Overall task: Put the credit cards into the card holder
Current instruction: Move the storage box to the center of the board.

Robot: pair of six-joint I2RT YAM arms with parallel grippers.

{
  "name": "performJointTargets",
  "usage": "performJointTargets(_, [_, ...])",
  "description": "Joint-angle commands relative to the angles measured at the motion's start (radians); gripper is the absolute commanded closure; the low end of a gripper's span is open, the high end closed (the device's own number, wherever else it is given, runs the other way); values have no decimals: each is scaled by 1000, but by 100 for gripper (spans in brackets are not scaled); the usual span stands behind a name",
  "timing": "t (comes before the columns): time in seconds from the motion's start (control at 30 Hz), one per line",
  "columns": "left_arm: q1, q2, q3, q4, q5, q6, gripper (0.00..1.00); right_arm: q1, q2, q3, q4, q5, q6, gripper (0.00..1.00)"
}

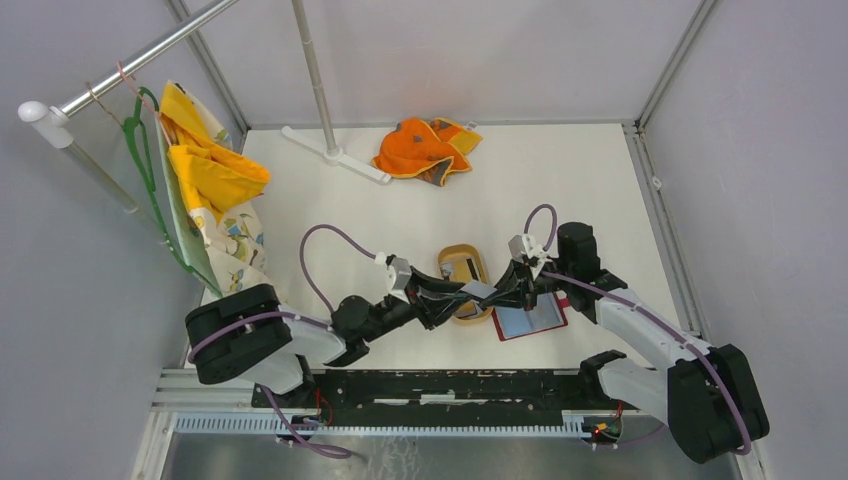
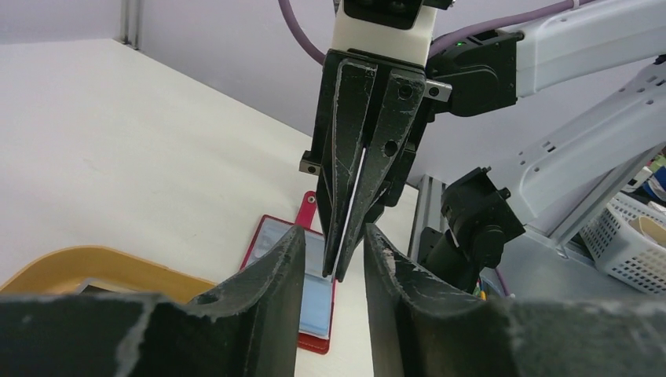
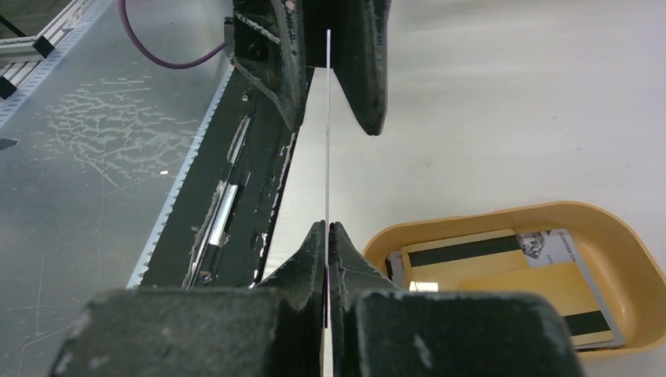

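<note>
Grey card [image 1: 480, 290] (edge-on) | right end effector [image 3: 327, 229] clamps it | left end effector [image 2: 334, 233] half-open astride

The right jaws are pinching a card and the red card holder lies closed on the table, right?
Not closed: the card holder lies open on the table, pale blue inside up, as the top external view shows. The jaws of the right gripper do pinch a card.

Card [image 3: 327, 157]: edge-on, face unreadable.
Card holder [image 1: 530, 322]: far edge partly hidden beneath right pincer [image 1: 505, 290].
Tray [image 2: 71, 263]: lower part hidden behind left pincer [image 2: 334, 232].
</note>
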Motion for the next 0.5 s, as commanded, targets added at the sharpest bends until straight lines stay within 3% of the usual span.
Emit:
performJointTargets(0.0, [13,14,38,107,59,-42,75,9,-1,42,9,-18,-15,99])
performJointTargets(0.07, [27,23,41,106,79,-63,97,13,-1,41,9,-11,-19,96])
performJointTargets(0.17, [54,15,28,107,98,-105,98,16,-3,50,-53,25,-85,73])
performJointTargets(0.27, [92,-32,-14,55,110,-144,98,14,-5,100,-243,104,-306,38])
performJointTargets(0.33, [116,-93,-23,-74,120,-155,98,13,-17,153,-424,192,-502,19])
performJointTargets(0.47, [131,-268,69,-603,157,-111,98,-7,-75,146,-477,301,-633,2])
